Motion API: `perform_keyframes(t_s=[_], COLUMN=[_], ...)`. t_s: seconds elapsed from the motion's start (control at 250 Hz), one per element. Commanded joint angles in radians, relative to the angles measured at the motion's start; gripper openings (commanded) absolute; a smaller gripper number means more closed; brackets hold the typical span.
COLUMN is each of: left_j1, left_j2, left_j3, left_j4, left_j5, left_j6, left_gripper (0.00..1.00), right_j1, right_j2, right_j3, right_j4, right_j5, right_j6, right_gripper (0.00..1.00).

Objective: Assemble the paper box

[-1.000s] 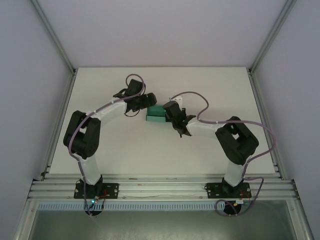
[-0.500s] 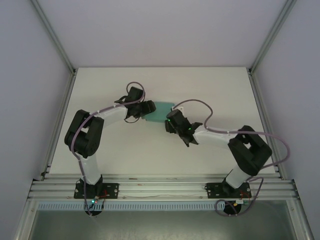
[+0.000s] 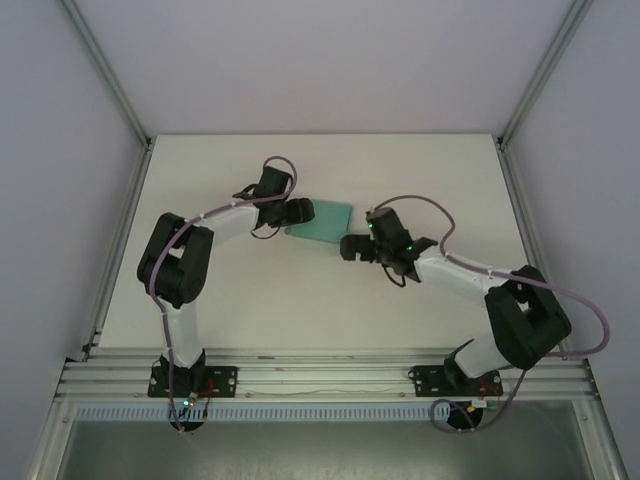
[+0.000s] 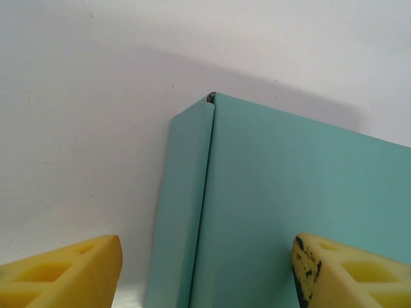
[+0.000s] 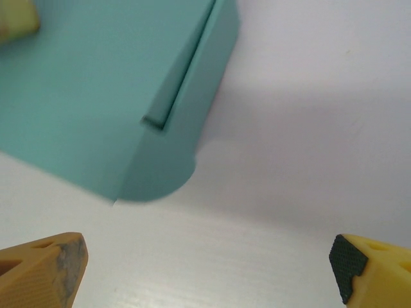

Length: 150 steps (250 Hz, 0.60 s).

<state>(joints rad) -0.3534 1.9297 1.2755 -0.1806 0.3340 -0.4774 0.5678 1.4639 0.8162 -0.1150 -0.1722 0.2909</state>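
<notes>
Teal card paper box (image 3: 322, 220), folded up, lies flat on the white table (image 3: 240, 290), a little toward 12 o'clock of centre in the top view. Left gripper (image 3: 303, 211) sits at the box's 9 o'clock end. Its jaws are partly spread and straddle one short edge, with one finger above the lid and the other over bare table beside the side wall. Nothing clamped; contact with lid unclear. Right gripper (image 3: 347, 247) is at the box's 5 o'clock, just apart, jaws spread wide over bare table, holding nothing.

Smooth matt card paper box (image 4: 289, 192) on matt white table (image 4: 96, 77).
</notes>
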Motion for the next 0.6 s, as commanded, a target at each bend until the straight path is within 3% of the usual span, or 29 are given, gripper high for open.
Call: perform_keyframes(t_s=[0.0, 0.116, 0.348, 0.448, 0.596], left_j1=[0.008, 0.008, 0.008, 0.008, 0.010], left_j2=[0.031, 0.044, 0.033, 0.025, 0.011], left_j3=[0.030, 0.028, -0.004, -0.009, 0.001], left_j4=[-0.042, -0.033, 0.005, 0.007, -0.018], left_j5=[0.017, 0.026, 0.024, 0.027, 0.002], left_j6=[0.059, 0.049, 0.018, 0.020, 0.042], left_gripper=[0.70, 0.70, 0.69, 0.69, 0.69], right_j1=[-0.067, -0.097, -0.109, -0.111, -0.121], right_j2=[0.052, 0.164, 0.414, 0.461, 0.493], right_j3=[0.087, 0.208, 0.422, 0.422, 0.399], right_j4=[0.060, 0.055, -0.073, -0.057, -0.049], right_j5=[-0.130, -0.155, -0.140, -0.160, -0.161], right_j6=[0.104, 0.136, 0.142, 0.127, 0.122], right_gripper=[0.98, 0.98, 0.86, 0.78, 0.54])
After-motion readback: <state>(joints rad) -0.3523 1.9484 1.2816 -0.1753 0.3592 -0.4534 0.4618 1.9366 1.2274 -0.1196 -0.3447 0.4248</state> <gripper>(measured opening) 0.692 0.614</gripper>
